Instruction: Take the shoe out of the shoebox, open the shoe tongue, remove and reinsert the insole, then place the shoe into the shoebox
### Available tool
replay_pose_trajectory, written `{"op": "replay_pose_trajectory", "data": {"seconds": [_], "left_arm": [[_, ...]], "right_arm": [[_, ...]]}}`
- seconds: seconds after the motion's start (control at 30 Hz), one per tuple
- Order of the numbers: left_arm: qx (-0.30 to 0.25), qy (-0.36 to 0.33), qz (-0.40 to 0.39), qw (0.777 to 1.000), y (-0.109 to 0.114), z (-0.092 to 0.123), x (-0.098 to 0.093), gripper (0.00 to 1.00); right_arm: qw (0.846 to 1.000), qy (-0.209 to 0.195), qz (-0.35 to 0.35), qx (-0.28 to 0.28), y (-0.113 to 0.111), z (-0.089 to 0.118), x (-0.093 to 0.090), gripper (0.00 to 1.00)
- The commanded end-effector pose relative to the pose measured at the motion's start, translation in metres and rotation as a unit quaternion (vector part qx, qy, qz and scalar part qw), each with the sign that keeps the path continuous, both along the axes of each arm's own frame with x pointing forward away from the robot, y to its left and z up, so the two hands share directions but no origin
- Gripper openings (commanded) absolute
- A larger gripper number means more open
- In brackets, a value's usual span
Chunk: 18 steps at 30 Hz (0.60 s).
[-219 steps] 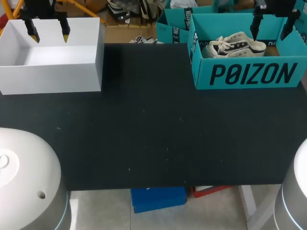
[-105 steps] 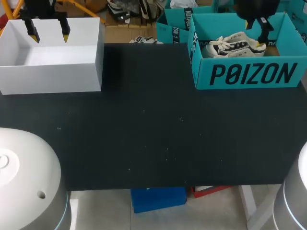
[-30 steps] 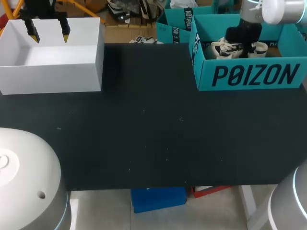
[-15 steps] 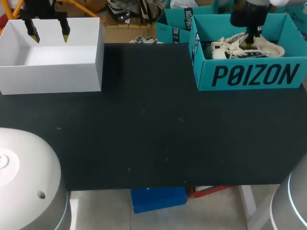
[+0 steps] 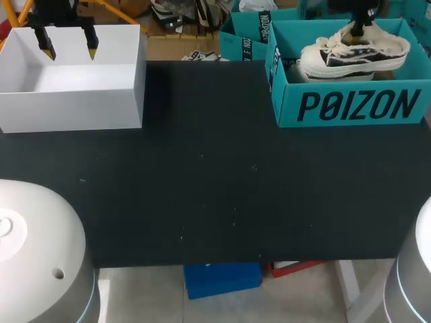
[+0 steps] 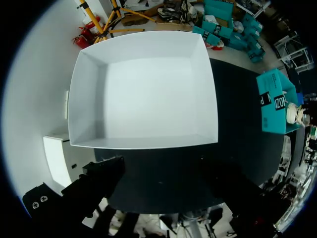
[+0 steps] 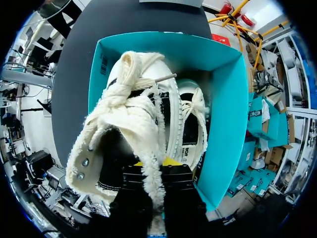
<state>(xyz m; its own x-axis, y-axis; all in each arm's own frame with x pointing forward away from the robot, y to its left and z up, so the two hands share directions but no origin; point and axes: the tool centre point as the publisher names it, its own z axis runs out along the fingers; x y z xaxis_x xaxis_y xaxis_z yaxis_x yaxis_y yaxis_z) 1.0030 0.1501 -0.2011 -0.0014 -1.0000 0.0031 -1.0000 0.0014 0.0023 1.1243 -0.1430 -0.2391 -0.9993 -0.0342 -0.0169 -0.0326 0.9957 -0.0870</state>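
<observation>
Shoe (image 5: 353, 54) hangs from the right pincer (image 5: 363, 19) over the open teal shoebox (image 5: 350, 105), at the far right corner of the counter (image 5: 215, 175); its toe points to the middle of the counter and its sole seems about level with the rim, so I judge it is not yet fully clear of the walls; in the right wrist view the pincer (image 7: 153, 163) is closed narrowly on the frayed cloth edge of the shoe (image 7: 131, 119), near the opening, and the body of the shoe hangs ahead of the fingers; a second shoe (image 7: 190, 114) lies on the bottom of the shoebox (image 7: 223, 124), just beside the raised one; the left pincer (image 5: 68, 46) is held wide with nothing between its tips, above the white box (image 5: 74, 91) at the far left, well apart from the work; the step in hand is, I think, the taking out, and the danger is in the grip; only a thin and soft strip of cloth is pinched, so the shoe may tilt, swing or slip out if the arm goes fast; the sole may also catch the near wall when the shoe is carried toward the counter, and such a light box could be dragged or tipped; I cannot tell if the laces hang free, and they might hook the second shoe.
</observation>
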Motion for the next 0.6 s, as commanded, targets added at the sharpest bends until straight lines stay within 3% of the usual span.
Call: {"op": "replay_pose_trajectory", "data": {"seconds": [0.03,0.33,0.6], "left_arm": [[0.001,0.001,0.0,1.0,0.0,0.001,-0.001,1.0],[0.001,0.001,0.0,1.0,0.0,0.001,-0.001,1.0],[0.001,0.001,0.0,1.0,0.0,0.001,-0.001,1.0]], "right_arm": [[1.0,-0.014,-0.001,-0.013,0.017,0.048,-0.025,0.0],[0.999,-0.025,-0.001,-0.031,0.069,0.086,-0.065,0.0],[0.998,-0.04,-0.009,-0.039,0.111,0.098,-0.118,0.0]]}}
